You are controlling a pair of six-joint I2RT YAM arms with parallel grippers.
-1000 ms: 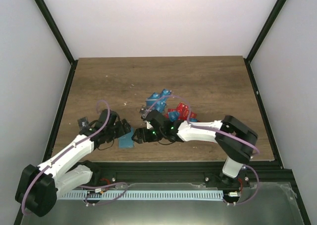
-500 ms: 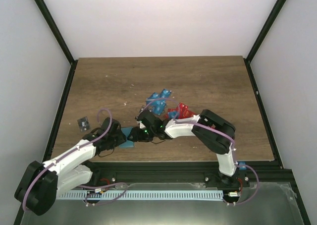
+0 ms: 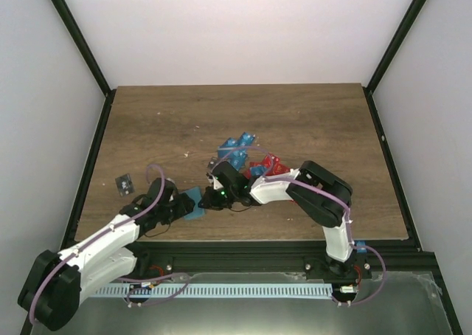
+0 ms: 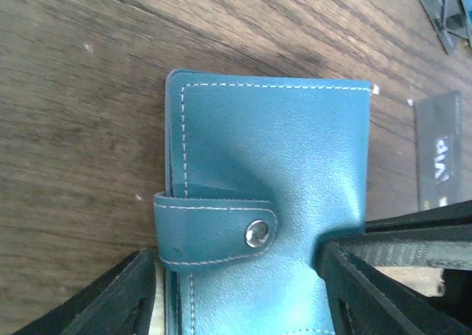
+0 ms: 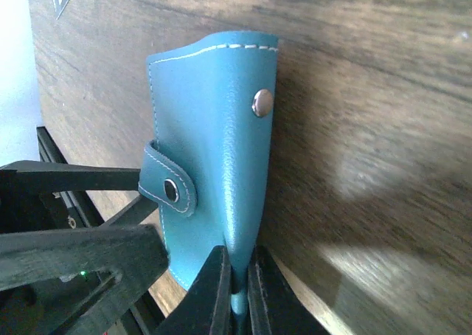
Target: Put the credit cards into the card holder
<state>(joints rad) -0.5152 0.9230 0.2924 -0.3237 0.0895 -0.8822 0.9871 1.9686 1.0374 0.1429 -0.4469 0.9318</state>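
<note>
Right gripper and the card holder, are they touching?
Touching. The right wrist view shows the right gripper pinching one edge of the card holder between its fingers.

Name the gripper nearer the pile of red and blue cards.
Right. The right gripper pinches the card holder beside the pile; the left gripper sits beyond the holder.

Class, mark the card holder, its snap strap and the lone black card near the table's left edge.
card holder (image 4: pixel 280 150): left wrist view, front leather panel.
snap strap (image 4: pixel 210 228): left wrist view, strap's middle.
black card (image 3: pixel 125 182): top external view, card's centre.
</note>
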